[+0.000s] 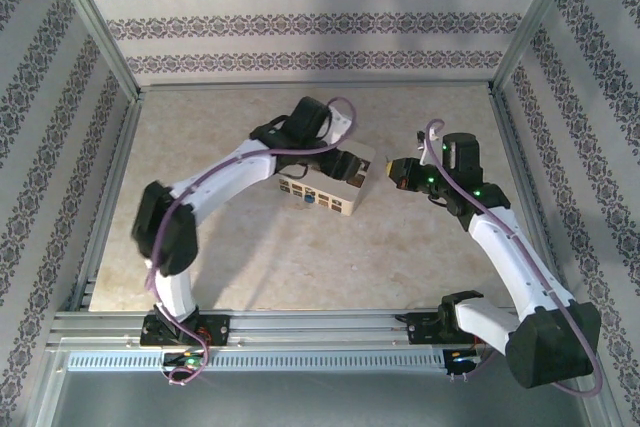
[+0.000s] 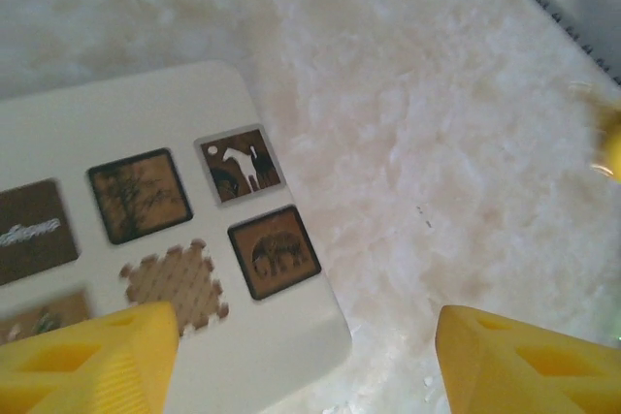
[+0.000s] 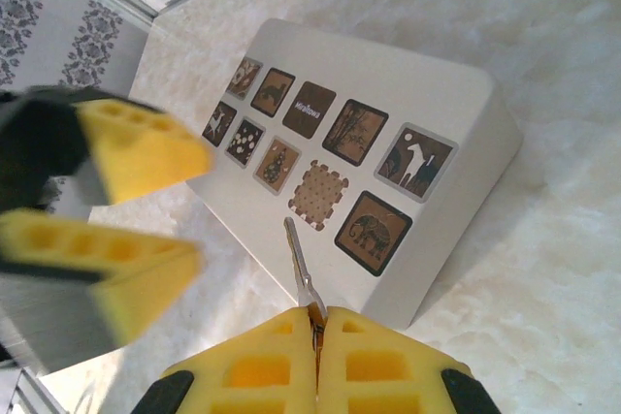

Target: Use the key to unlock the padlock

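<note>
**Partly hidden padlock, key clamped in the right jaws**

Barely anything of the padlock (image 1: 308,201) can be made out. From the top camera it is a small bluish speck against the near side of the cream box (image 3: 456,104), just below the left wrist. It is too small to tell which way its shackle or keyhole faces, or how its long axis runs. The left gripper (image 2: 306,336) is cut off in its own wrist view, where only two yellow fingertips rise from the bottom edge. A blurred yellow patch at that view's right edge cannot be identified.

Over on the left, the left arm (image 1: 165,232) rises from its base, bends sharply at the elbow and stretches right and away over the table (image 1: 250,267). Its wrist ends above the box. The jaws are spread wide and grasp nothing; one fingertip overlaps the box's tiled top and the other hangs over bare table. The right arm (image 1: 510,247) climbs from its base and leans left, so its gripper sits just right of the box.

The right gripper (image 3: 318,322) is clenched on the key (image 3: 301,264). Only the slim silvery blade shows, since the head is buried between the pads. The blade's long axis runs straight out from the fingertips toward the box's tiled top. Its tip lines up with the puzzle-patterned tile in the right wrist view, but is in the air, clear of the box.
</note>
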